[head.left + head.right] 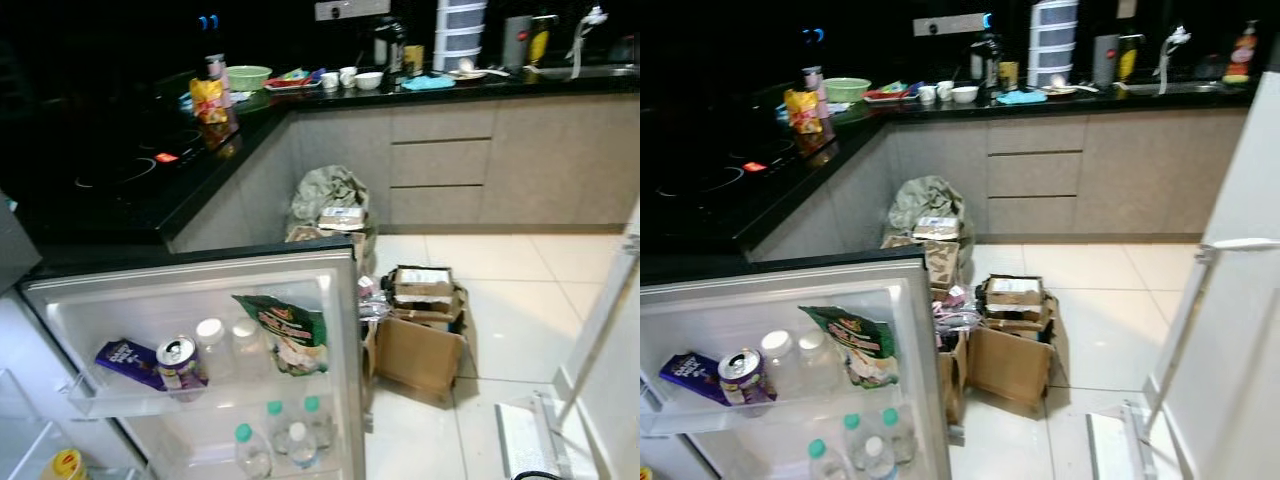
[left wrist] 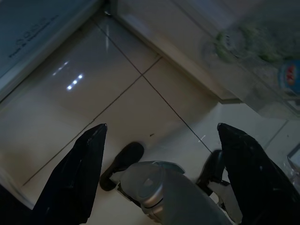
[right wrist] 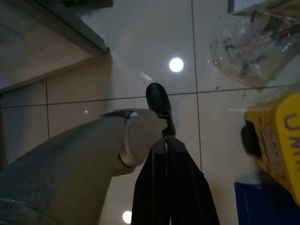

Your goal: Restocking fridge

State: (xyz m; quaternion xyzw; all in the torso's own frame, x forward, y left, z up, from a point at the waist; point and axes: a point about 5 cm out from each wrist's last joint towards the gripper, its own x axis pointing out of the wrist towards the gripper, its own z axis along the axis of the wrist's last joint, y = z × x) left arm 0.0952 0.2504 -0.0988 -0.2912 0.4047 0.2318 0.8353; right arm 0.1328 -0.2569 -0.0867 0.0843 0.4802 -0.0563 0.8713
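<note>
— Several items are already on the fridge door shelf [image 1: 110,395]: a purple packet [image 1: 125,360], a can [image 1: 178,360], two white-capped jars [image 1: 215,348] and a green snack bag [image 1: 285,332] leaning at the end nearest the door's edge. Below them you can see green-capped bottles [image 1: 285,432]. So, judging by that, your restocking is partly done.

— What do I have left?

— Probably the stock on the floor. Open cardboard boxes [image 1: 420,335] sit on the tiles just beside the door's edge, with a stuffed bag [image 1: 330,195] behind them against the cabinets. You can't tell from here how much is still in them. A yellow snack packet [image 1: 208,100] also stands on the black counter [image 1: 200,170], though whether it belongs in the fridge is your call.

— And my hands?

— Neither carries anything. Your left gripper [image 2: 161,140] hangs over bare tile with its fingers spread wide apart. Your right gripper [image 3: 169,187] points at the floor with its fingers pressed together, gripping nothing; a yellow package [image 3: 276,140] lies near it on something blue.

— Next step?

— You would likely need to reach into the boxes for another item, since both arms hang idle.
</note>
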